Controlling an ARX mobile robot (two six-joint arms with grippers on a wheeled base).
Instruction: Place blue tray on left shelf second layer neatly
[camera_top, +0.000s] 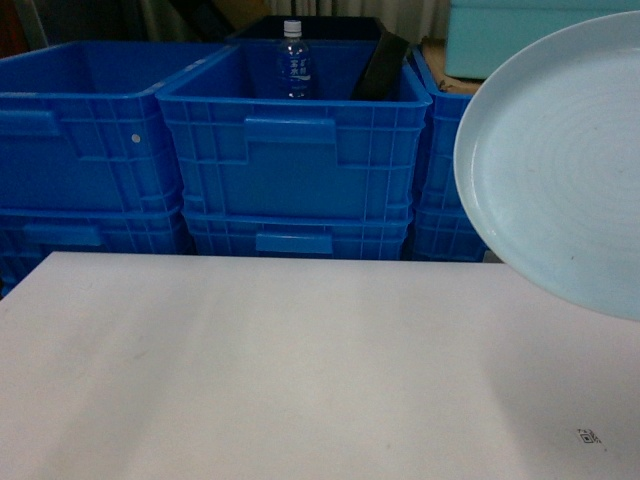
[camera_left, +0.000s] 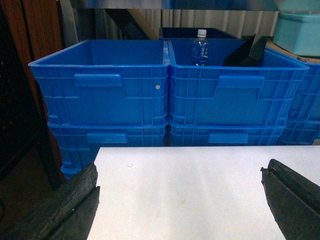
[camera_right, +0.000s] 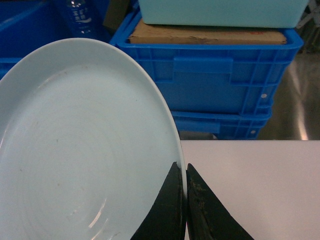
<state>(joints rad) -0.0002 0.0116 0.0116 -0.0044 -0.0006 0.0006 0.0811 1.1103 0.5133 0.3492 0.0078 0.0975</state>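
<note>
We're pinching blue tray (camera_right: 75, 150) rim in right pincer (camera_right: 185, 175), holding it tilted over desk (camera_top: 250, 370) right edge; left pincer (camera_left: 180, 200) hanging spread.

Only the fingers of the robot are shown; nothing of the arms or base is seen in the head view. The left hand (camera_left: 182, 205) is made up of two thick black fingers (camera_left: 67, 210), one at each lower corner of its wrist view. Their surfaces are matte and rough, with a worn, slightly ridged texture, and the inner edges are bevelled. The right hand (camera_right: 185, 200) is formed by two black, wedge-shaped fingers (camera_right: 207, 215) tapering to narrow tips. A dull, grainy finish with faint pale scuffing is seen on them. No cables, screws or markings can be made out.
</note>
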